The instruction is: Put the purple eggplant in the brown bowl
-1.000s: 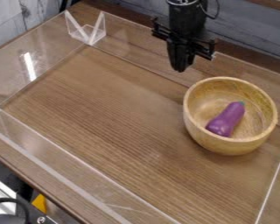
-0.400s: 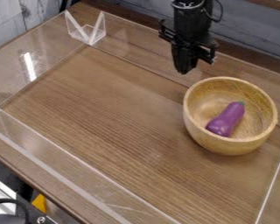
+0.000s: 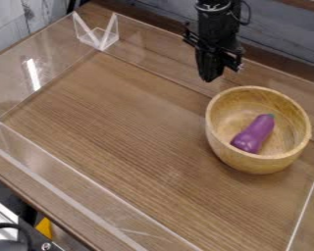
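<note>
Wooden tabletop (image 3: 133, 127) sitting inside clear acrylic walls (image 3: 42, 59). Purple eggplant (image 3: 254, 133) lying inside brown bowl (image 3: 294, 144), slanted on inner floor, task looking finished. Gripper (image 3: 214, 75) hanging behind bowl's far rim, pincer clenched, grasping nothing. Judging best finish: lifting straight clear, avoiding rim, leaving bowl undisturbed.

The purple eggplant (image 3: 254, 134) lies inside the brown bowl (image 3: 227, 146) (tool (image 3: 214, 75) closed, empty, beyond the rim)
</note>
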`<action>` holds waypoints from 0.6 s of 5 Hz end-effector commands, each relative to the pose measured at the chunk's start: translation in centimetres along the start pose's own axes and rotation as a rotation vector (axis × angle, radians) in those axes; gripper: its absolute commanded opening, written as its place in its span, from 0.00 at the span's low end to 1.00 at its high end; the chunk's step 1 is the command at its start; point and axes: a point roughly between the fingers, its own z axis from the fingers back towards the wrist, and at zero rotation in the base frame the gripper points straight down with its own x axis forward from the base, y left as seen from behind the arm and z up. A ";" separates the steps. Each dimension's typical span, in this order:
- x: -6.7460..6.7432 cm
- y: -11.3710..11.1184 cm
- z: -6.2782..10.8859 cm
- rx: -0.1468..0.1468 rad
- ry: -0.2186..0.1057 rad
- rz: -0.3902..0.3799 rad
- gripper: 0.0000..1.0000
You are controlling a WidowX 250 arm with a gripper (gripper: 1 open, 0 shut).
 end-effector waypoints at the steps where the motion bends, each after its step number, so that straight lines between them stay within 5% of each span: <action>1: 1.3 0.8 1.6 0.027 -0.060 0.006 0.00; 3: 1.4 -0.2 1.6 0.033 -0.058 0.057 0.00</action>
